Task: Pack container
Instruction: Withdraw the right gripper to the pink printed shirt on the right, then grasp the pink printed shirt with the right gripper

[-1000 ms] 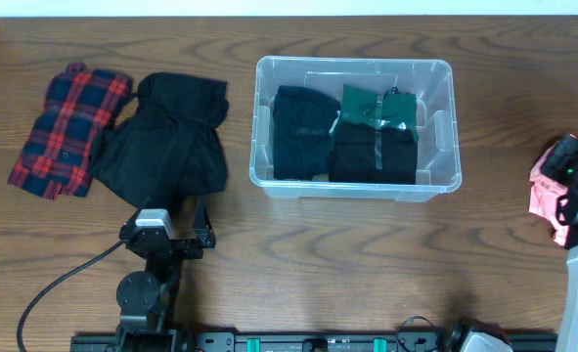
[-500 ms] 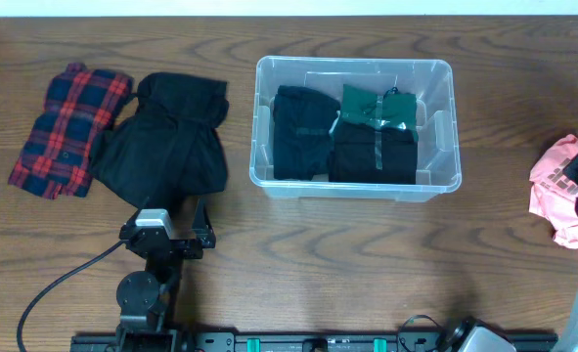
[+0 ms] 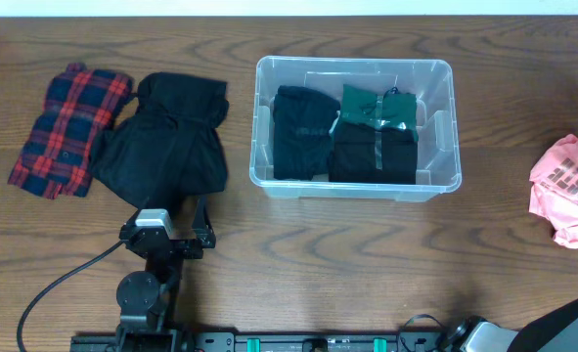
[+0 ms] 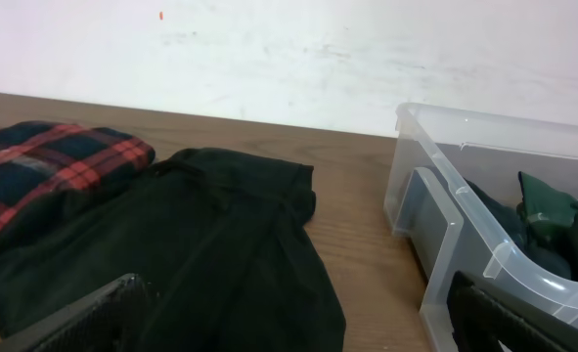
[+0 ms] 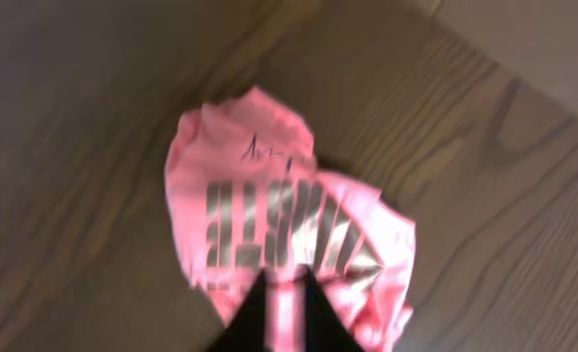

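The clear lidless container [image 3: 259, 117] stands at the table's middle and holds two black folded garments [image 3: 302, 132] and a green one [image 3: 377, 106]; its near wall shows in the left wrist view [image 4: 484, 264]. A black garment [image 3: 166, 147] and a red plaid shirt [image 3: 68, 127] lie to its left. My left gripper [image 4: 298, 328] is open and empty, low over the black garment's near edge [image 4: 220, 254]. A crumpled pink garment [image 3: 562, 186] lies at the far right. My right gripper [image 5: 287, 303] has its fingers nearly together with nothing between them.
The left arm's base and cable [image 3: 142, 284] sit at the front left. The right arm is almost out of the overhead view at the right edge. A pale wall [image 4: 289, 59] runs behind the table.
My right arm has swung to the right, almost out of the overhead view, uncovering most of the pink garment. The left arm and the container have not moved.
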Robot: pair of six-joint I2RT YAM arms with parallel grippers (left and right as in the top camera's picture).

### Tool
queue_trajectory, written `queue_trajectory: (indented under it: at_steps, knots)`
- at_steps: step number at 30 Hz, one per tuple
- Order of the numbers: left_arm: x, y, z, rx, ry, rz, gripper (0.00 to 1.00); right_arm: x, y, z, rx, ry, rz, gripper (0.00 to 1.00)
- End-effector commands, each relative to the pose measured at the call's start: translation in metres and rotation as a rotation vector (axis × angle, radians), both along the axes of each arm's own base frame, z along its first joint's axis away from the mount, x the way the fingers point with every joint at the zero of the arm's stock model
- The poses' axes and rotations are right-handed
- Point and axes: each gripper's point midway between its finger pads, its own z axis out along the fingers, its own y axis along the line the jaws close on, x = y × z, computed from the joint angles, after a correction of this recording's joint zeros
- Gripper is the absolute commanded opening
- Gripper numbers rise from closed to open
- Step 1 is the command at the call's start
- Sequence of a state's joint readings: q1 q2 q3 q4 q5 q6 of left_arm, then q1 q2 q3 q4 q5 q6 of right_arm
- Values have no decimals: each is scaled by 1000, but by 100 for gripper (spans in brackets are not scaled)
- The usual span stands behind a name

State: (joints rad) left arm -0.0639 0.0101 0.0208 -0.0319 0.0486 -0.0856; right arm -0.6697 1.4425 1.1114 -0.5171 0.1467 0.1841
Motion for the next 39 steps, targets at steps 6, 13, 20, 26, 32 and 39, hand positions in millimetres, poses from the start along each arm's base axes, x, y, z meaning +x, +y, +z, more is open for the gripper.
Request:
queue_trajectory:
  at_steps: [6,13,20,26,32,39]
  knots:
    - [-1,1,-15,3,46,10,98,16,-33,13,-94,-80,126,1]
    - [-1,1,-15,3,46,10,98,-4,-70,-40,12,-41,47,1]
    - [-1,1,-15,3,46,10,98,-29,-86,-104,211,-41,-105,1]
    - [-1,1,-15,3,46,10,98,-40,-81,-146,356,-38,-153,1]
    - [-1,1,-15,3,46,10,98,-17,-54,-148,509,-145,-81,1]
    - [-1,1,-15,3,46,10,98,-9,-10,-150,735,-177,-112,1]
